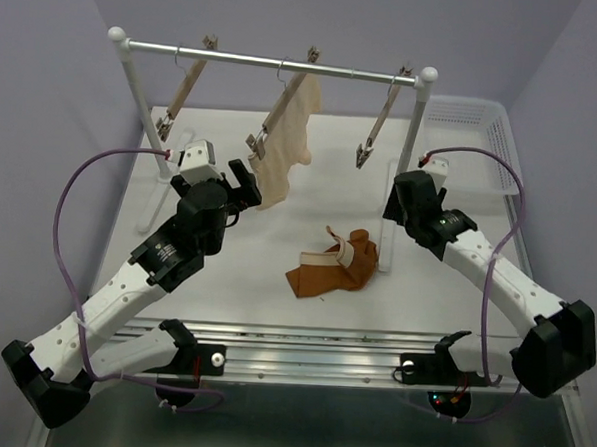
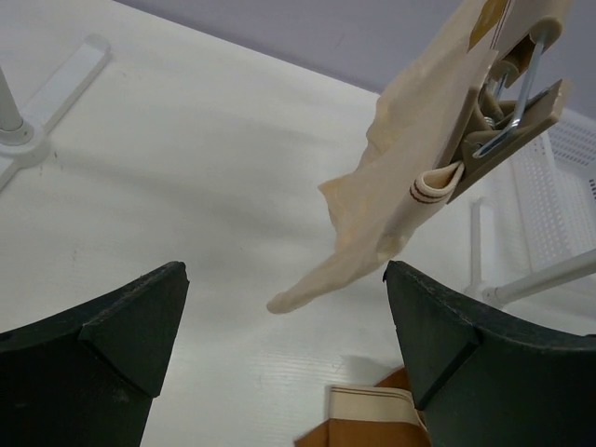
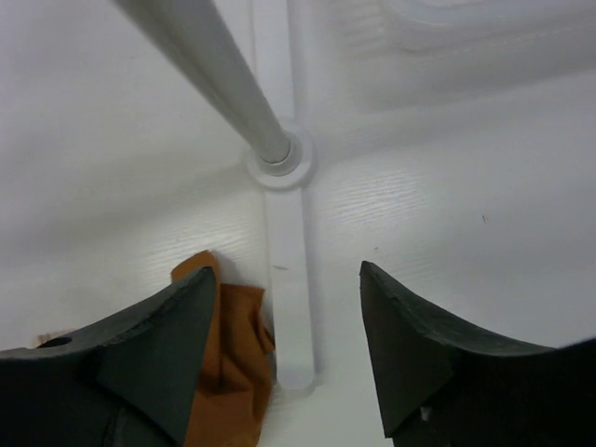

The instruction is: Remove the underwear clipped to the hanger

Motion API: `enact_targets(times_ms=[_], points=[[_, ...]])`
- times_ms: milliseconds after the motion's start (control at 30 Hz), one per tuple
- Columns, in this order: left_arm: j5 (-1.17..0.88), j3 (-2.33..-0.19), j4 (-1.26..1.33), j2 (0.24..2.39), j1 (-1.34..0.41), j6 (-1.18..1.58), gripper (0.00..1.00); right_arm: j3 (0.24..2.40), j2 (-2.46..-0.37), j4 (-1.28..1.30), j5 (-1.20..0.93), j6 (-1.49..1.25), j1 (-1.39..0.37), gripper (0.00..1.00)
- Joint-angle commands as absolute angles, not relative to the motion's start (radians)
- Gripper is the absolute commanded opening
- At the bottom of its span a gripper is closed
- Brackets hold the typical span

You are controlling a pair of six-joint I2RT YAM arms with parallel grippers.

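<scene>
From above, we see a rack rail (image 1: 287, 63) carrying three wooden hangers. The left hanger (image 1: 185, 92) and the right hanger (image 1: 384, 123) hang bare, and the middle hanger (image 1: 282, 107) holds a cream garment (image 1: 290, 148). The underwear (image 1: 331, 270) is on none of them. It lies crumpled on the white table (image 1: 225, 290), in front of the rack, between the two arms and nearer the right one. The left gripper (image 1: 246, 178) sits just beside the cream garment's lower edge. The right arm (image 1: 477, 258) reaches toward the rack's right post (image 1: 414, 129), and from here we cannot make out its fingertips.

Through the left wrist camera, we see the two dark fingers (image 2: 130, 335) standing wide apart with nothing between them. Above and to the right, a metal clip (image 2: 503, 112) pinches a striped edge of the cream garment, whose loose corner dangles down over the gap. A corner of the underwear and its pale waistband show at the bottom edge, on the table.

Through the right wrist camera, we find the right gripper (image 3: 289, 275) with its fingers apart and holding nothing, poised over the rack's foot (image 3: 289, 326). The underwear lies on the table right up against that foot's left side, partly hidden by the left finger.
</scene>
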State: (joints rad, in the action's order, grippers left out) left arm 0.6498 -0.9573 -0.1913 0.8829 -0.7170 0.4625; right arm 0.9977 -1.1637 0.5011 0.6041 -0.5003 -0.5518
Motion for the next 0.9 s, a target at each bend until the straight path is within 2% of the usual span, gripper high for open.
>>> enact_targets(times_ms=[0,67,167,433,667,733,800,833,867], points=[[0.653,-0.983,-0.167,0.867,-0.704,0.472,0.99,1.015,-1.256,0.321,0.524,-0.493,-0.401,0.66],[0.66,-0.974,-0.167,0.853,-0.701,0.476,0.99,1.019,-1.339,0.197,0.369,-0.45,-0.348,0.62],[0.67,-0.963,-0.16,0.831,-0.698,0.476,0.99,1.052,-1.443,0.083,0.304,-0.356,-0.324,0.56],[0.724,-0.968,-0.173,0.799,-0.687,0.477,0.99,1.282,-1.681,0.012,0.272,-0.158,-0.314,0.38],[0.75,-0.974,-0.178,0.787,-0.68,0.472,0.99,1.509,-1.877,0.012,0.212,-0.063,-0.314,0.35],[0.755,-0.976,-0.186,0.788,-0.678,0.474,0.99,1.531,-1.887,0.038,0.186,-0.087,-0.314,0.38],[0.756,-0.979,-0.195,0.787,-0.677,0.482,0.99,1.502,-1.859,0.061,0.152,-0.116,-0.314,0.5],[0.758,-0.977,-0.199,0.785,-0.676,0.488,0.99,1.473,-1.835,0.075,0.147,-0.147,-0.314,0.65],[0.758,-0.973,-0.201,0.782,-0.675,0.491,0.99,1.438,-1.772,0.078,0.149,-0.162,-0.314,0.76]])
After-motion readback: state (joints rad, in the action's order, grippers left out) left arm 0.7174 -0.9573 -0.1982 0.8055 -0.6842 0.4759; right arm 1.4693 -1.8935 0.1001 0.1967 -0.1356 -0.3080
